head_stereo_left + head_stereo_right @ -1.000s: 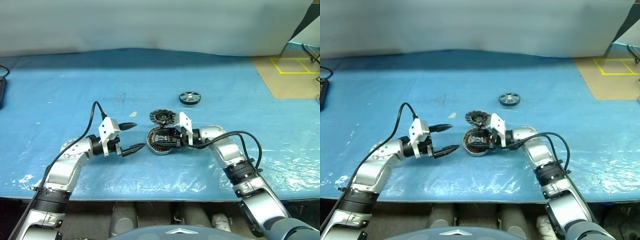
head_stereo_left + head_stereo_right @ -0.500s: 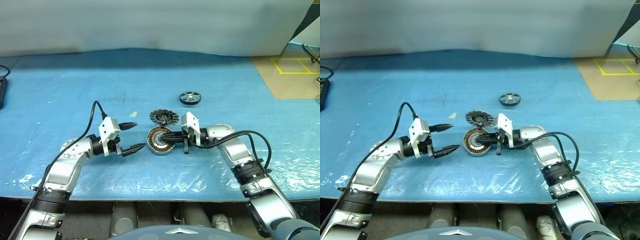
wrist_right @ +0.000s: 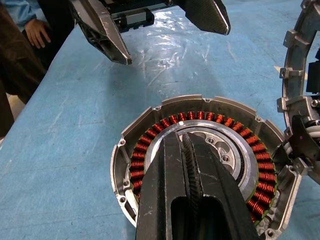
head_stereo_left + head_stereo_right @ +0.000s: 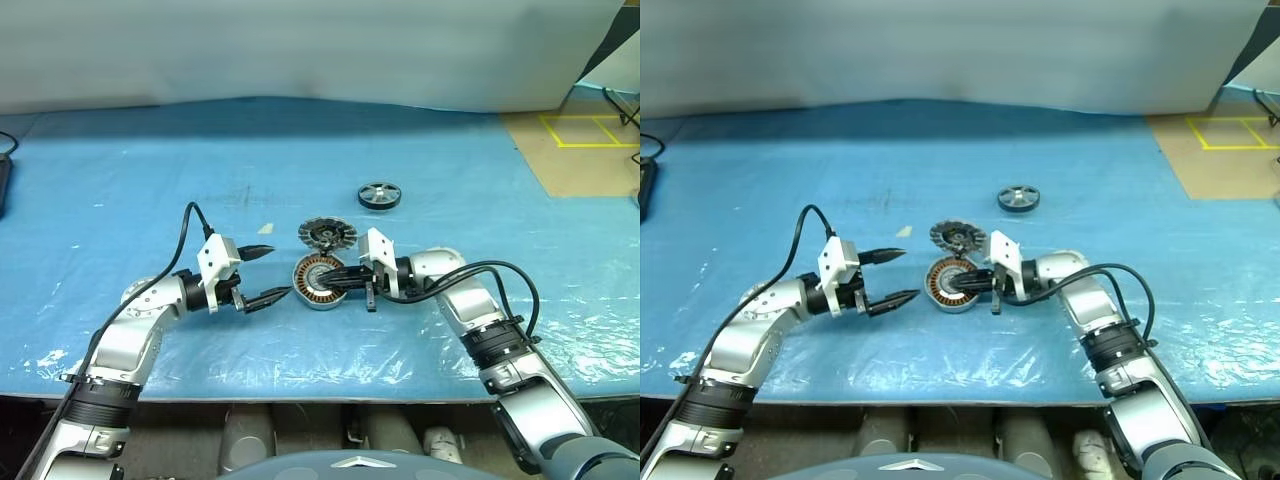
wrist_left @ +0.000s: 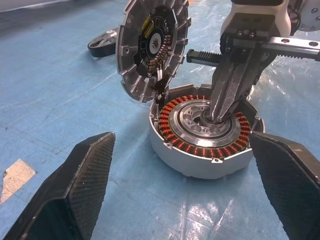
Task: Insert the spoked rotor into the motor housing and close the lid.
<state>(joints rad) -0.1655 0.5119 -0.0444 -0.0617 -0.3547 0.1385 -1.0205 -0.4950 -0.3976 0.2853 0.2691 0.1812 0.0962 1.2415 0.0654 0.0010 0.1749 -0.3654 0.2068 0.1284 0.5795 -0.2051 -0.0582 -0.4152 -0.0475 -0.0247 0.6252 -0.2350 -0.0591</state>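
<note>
A blue plastic sheet point(image 4: 150, 180) covers the table, wrinkled and glossy along the near edge. A pale wall point(image 4: 300, 45) stands behind it at twelve o'clock. At two o'clock the floor point(image 4: 575, 150) shows tan, with yellow tape point(image 4: 590, 130) marking a square. A dark object at nine o'clock is cut off by the frame, so what it is cannot be told. In the right wrist view a person's hand point(image 3: 36, 31) and light blue sleeve stand by the table's side.

The left gripper point(image 4: 265, 272) lies at about eight o'clock from the sheet's middle, jaws wide apart, holding nothing, its tips aimed toward the housing point(image 4: 317, 283) and stopping just short of it. The right gripper point(image 4: 330, 284) reaches in from four o'clock, jaws pressed together with nothing between them, tips over the housing's silver centre; whether they touch it cannot be told.

The housing sits open near the middle of the sheet, its copper windings point(image 5: 185, 147) exposed. The lid point(image 4: 327, 235) stands raised at the housing's twelve o'clock edge, ribbed inside showing; the joint between them is partly hidden in the head views. The rotor point(image 4: 379, 195) lies flat on the sheet at about one o'clock from the housing, well apart from it. A small pale scrap point(image 4: 265, 228) lies at ten o'clock from the housing.
</note>
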